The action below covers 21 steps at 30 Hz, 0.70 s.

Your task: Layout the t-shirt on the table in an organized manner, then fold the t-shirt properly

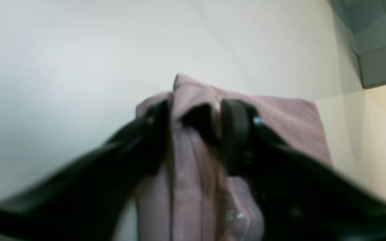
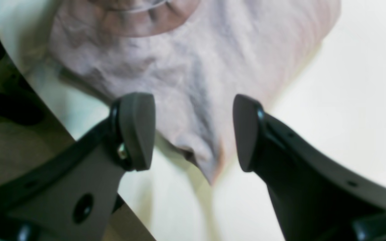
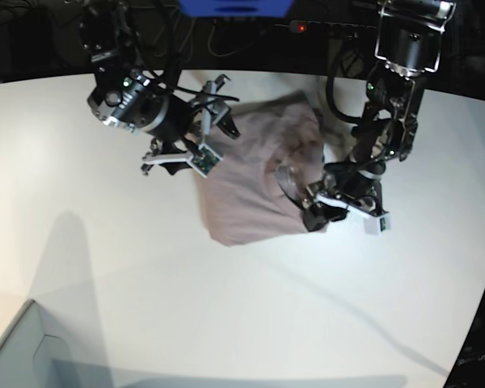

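You've got 1 t-shirt (image 3: 255, 190), lying bunched and partly doubled over near the middle-back of the table (image 3: 105, 267), between the 2 arms. It's soft, light cotton: it'll drape, crease and drag along the surface rather than hold shape, so expect it to sag from any pinch and stick a bit to itself where layers overlap.

L gripper (image 1: 193, 134) sits down on a raised fold at the shirt's edge by the neck. The wrist view is blurry there, so I can't tell if the jaws are pinching the cloth or already parted around it; prob. loosening, but don't trust that.

R gripper (image 2: 193, 132) is clearly spread, holding nothing, jaws hovering well above a pointed corner of the fabric.

For grip, take hems, shoulder seams or corners, thru one layer if you can, not the bunched middle. That corner under the R jaws looks like a fair pick.

Count: 1 shirt, 1 table, 2 grippers.
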Each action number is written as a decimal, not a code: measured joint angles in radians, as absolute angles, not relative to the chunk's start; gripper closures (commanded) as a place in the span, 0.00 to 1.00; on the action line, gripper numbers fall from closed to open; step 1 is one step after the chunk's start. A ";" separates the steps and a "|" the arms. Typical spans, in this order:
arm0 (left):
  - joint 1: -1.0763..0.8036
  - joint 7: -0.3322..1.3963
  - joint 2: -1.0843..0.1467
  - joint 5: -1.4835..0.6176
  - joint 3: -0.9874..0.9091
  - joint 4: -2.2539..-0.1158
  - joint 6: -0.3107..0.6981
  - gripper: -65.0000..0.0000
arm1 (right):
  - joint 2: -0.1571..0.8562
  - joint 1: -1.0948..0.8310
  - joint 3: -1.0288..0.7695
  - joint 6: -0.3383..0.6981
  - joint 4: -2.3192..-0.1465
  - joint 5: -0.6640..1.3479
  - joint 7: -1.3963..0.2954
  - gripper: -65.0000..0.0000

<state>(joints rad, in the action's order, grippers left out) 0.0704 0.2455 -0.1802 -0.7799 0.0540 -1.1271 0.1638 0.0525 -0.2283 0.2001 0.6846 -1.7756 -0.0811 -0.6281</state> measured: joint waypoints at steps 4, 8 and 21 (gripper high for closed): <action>0.017 0.250 -0.212 -0.795 0.048 -1.229 0.174 0.09 | 0.052 -0.229 0.200 0.684 -1.775 -0.081 -0.629 0.43; -0.101 0.233 -0.238 -0.867 -0.007 -1.320 0.168 0.03 | 0.072 -0.229 0.198 0.684 -1.774 -0.083 -0.631 0.43; -0.150 0.228 -0.169 -0.888 0.081 -1.254 0.176 0.04 | 0.069 -0.228 0.199 0.685 -1.775 -0.081 -0.628 0.43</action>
